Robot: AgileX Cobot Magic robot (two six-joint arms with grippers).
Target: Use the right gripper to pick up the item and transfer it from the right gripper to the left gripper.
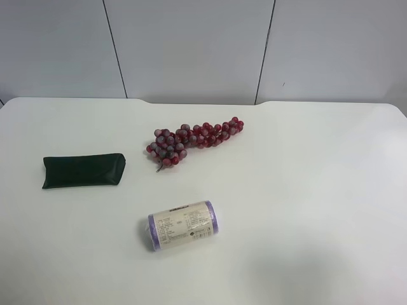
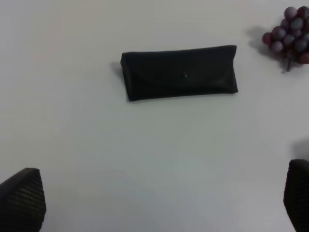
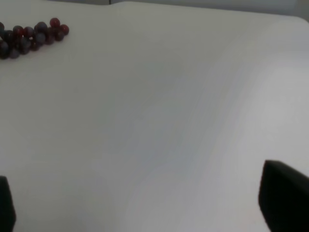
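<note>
My jaws on both sides are wide apart and hold nothing. My right gripper (image 3: 145, 203) hangs over a bare part of the white table (image 3: 159, 111), and only its two black fingertips (image 3: 285, 195) peek in at the edges. The red grape bunch (image 3: 30, 36) sits far off from it. My left gripper (image 2: 159, 198) hangs over the table too, with the glasses case (image 2: 179, 72) lying flat in front of it, not touching it. The case is dark green-black, with its flap closed and a tiny snap (image 2: 186, 75) in the middle. From high up, the case (image 1: 83, 170) lies well apart from the grapes (image 1: 194, 140) and the purple-ended roll (image 1: 184, 225).
</note>
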